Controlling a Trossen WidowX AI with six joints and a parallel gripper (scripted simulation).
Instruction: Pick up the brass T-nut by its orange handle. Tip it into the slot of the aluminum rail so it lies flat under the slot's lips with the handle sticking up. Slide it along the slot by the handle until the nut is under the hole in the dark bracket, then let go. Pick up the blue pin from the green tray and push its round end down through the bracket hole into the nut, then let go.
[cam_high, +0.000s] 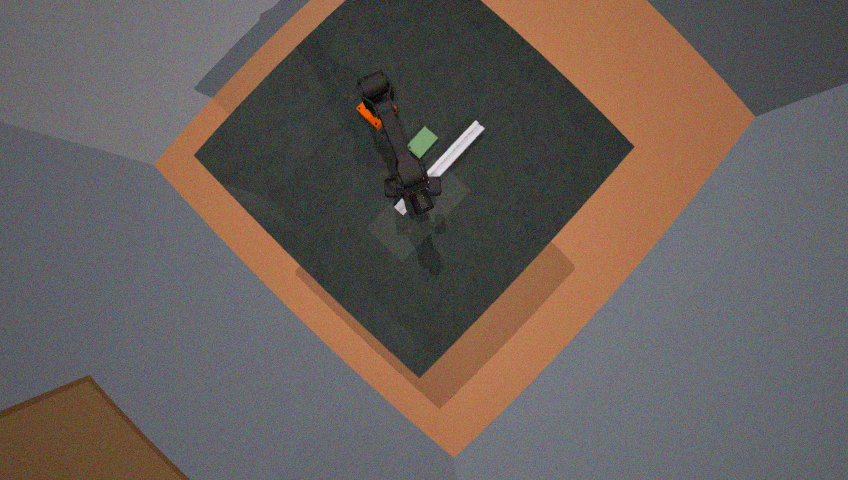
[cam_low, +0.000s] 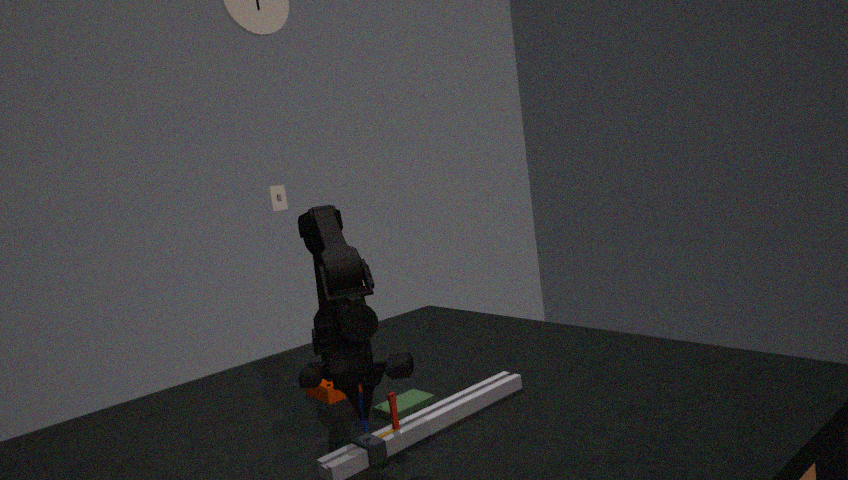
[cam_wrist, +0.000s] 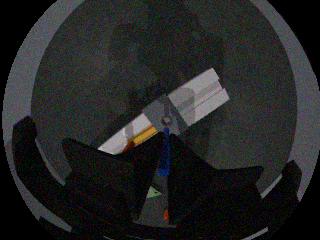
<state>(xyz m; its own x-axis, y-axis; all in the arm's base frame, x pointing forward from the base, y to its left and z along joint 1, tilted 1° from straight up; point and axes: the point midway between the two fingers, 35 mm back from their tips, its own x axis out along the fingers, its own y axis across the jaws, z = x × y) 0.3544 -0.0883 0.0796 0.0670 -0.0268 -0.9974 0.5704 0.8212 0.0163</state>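
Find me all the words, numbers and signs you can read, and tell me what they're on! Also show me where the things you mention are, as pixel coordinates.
There are no words, labels, brands or numbers I can read.
Wall clock (cam_low: 267, 17): only its lower part shows, with a dark hand and no readable numbers.
Wall plate (cam_low: 274, 205): a small dark mark, too small to read.
Rail (cam_high: 455, 148) (cam_low: 458, 410) (cam_wrist: 202, 102) and green tray (cam_high: 423, 142) (cam_low: 407, 401) (cam_wrist: 153, 192): no writing I can see.

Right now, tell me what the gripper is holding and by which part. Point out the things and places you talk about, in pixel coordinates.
The blue pin (cam_low: 361, 407) (cam_wrist: 164, 159), held upright by its lower part, above the end pointing at the bracket (cam_low: 373, 450) (cam_wrist: 158, 109); the fingers hide the exact contact spot.
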